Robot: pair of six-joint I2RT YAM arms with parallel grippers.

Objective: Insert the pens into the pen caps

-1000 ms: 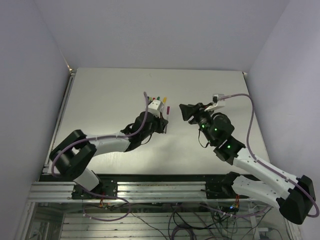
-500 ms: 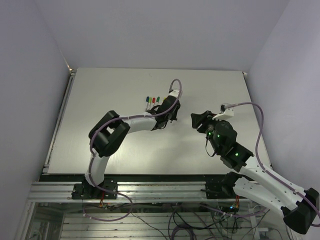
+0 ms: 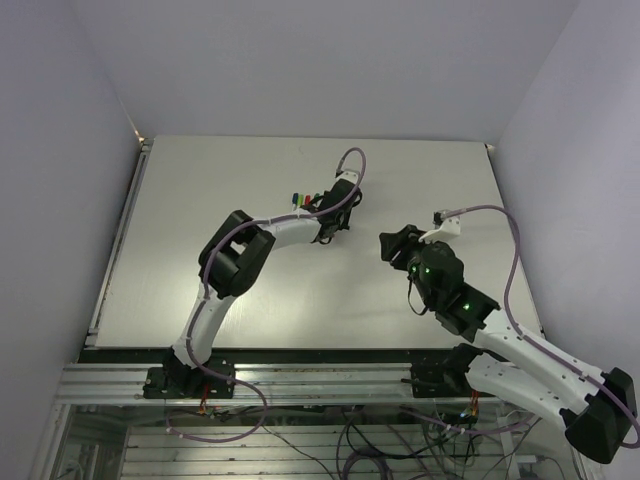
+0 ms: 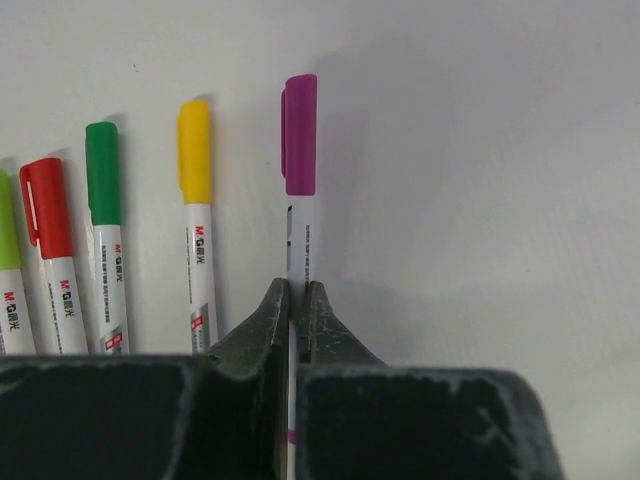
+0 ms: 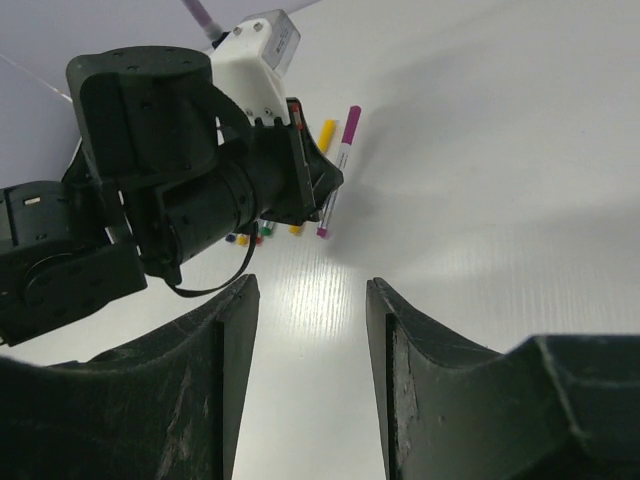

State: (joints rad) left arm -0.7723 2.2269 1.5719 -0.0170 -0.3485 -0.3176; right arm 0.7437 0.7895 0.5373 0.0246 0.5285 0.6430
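Left end effector (image 4: 297, 292) clamps the purple-capped white marker pen (image 4: 300, 230); capped white pens (image 4: 197, 235) lie at nine o'clock. Capping looks done; right end effector (image 5: 310, 290) gapes, empty.

Left arm (image 3: 288, 229) and right arm (image 3: 522, 347): white shells, black joints. Lilac cable (image 3: 353, 160) runs along each. Green LEDs (image 3: 417, 268) on right. White camera box (image 5: 258, 45) behind fingers (image 4: 335, 350); those black, matte, scuffed wedges.

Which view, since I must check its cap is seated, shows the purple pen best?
Left wrist: the purple pen fills the centre, cap on, barrel clamped by the left pincer. Right wrist shows it small and slanted at that pincer. Top external: too small to make out.
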